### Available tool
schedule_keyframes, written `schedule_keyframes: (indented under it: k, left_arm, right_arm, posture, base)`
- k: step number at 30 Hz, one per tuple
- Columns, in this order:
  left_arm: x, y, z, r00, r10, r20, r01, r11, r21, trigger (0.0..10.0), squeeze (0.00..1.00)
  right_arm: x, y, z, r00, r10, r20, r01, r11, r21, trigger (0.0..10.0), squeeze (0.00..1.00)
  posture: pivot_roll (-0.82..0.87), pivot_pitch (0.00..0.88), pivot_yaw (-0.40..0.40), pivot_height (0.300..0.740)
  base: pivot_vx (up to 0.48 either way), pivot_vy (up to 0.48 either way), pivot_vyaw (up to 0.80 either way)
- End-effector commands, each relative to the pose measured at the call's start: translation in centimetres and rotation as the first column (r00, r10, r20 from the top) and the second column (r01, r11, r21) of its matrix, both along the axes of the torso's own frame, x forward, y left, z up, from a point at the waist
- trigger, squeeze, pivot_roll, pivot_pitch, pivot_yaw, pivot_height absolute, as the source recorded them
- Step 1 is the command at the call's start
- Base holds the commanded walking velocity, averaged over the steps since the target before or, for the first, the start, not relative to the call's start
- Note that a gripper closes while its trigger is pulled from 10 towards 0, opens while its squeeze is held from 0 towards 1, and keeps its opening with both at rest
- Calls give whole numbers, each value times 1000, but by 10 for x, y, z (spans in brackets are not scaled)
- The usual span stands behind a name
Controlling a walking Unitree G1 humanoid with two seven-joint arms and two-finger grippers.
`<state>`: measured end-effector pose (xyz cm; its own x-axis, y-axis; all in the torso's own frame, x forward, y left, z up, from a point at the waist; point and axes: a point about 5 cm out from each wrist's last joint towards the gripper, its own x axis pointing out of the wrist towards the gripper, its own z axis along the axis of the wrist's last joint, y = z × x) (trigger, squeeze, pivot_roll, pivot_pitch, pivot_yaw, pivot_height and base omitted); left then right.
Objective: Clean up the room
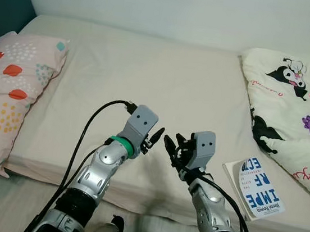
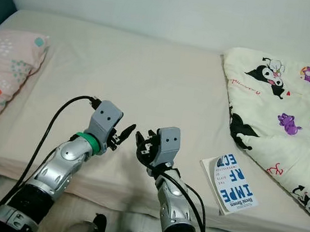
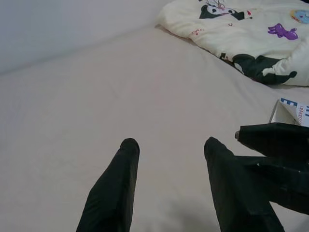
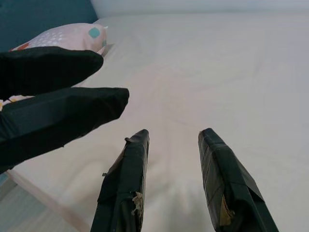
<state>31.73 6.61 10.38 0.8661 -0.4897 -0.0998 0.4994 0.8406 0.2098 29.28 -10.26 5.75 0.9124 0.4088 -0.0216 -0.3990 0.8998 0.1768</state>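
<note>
Where the cameras looked down, a bed (image 1: 148, 75) w/ a beige sheet was seen spanning nearly the whole view, pushed against a white wall (image 1: 185, 6); a dark teal headboard panel (image 1: 5, 1) was visible at the far left corner. No container was made out among the things seen, so nothing was held in one; all items lay loose on the sheet.

A cream blanket (image 1: 298, 105) printed w/ black and purple cartoon figures was bunched at the bed's right end. A pink pillow (image 1: 8, 92) w/ red, yellow and teal blotches was laid at the left end, well apart from the blanket.

A book (image 1: 255, 188) w/ a blue-and-white cover was found lying flat near the bed's front edge on the right, just beside the blanket's lower edge; contact betw. the two could not be told.

Both silver arms were raised over the front-middle of the bed, fingertips pointed toward each other and nearly meeting. The left gripper (image 1: 153, 138) was seen released, fingers (image 3: 118, 183) spread, nothing betw. them. The right gripper (image 1: 172, 147) was likewise unclenched, fingers (image 4: 128, 179) parted over bare sheet, nothing grasped. The book lay near the right gripper, on its right, untouched.
</note>
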Motion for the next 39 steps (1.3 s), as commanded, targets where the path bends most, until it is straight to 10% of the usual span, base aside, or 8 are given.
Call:
schedule_keyframes:
  k: [1, 39]
  left_arm:
    - [-2, -2, -5, 1000, -19, -17, 19, 1000, 1, 10000, 0]
    - [-1, -4, -8, 999, -7, -42, 7, 1000, -12, 10000, 0]
  right_arm:
    - [-3, -1, -5, 1000, -5, -25, 5, 1000, -4, 10000, 0]
    - [0, -11, -8, 995, -77, -59, 77, 997, -12, 10000, 0]
  posture:
    - [-64, 16, 24, 740]
    - [-70, 27, 20, 740]
  base:
    - [0, -386, 0]
    - [0, -259, 0]
